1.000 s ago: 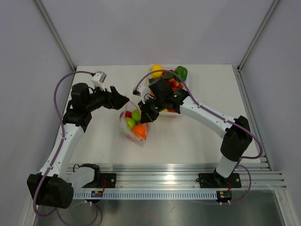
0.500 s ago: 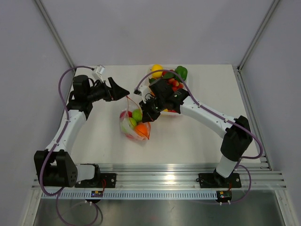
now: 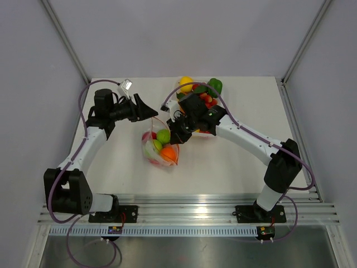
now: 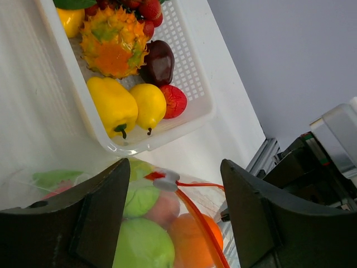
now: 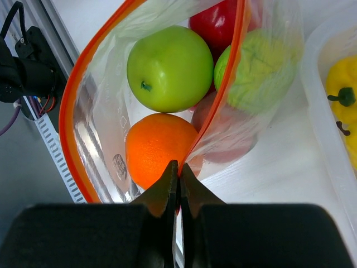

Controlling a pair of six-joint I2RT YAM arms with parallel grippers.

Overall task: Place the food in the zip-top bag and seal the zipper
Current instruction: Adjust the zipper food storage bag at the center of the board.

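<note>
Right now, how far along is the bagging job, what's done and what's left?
Done: a green apple, an orange and a few other pieces sit inside the zip-top bag. In hand: the right pincer is shut on the bag's rim, and the left pincer hangs open beside the bag's mouth. Left: the zipper gapes wide open, and the white tray holds more food, such as a yellow pepper.

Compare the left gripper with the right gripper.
The left gripper has its jaws wide apart, holding nothing; the right gripper has its jaws shut on the zipper of the zip-top bag. The left one brackets the slider without touching; the right one grips. Both face the open bag.
</note>
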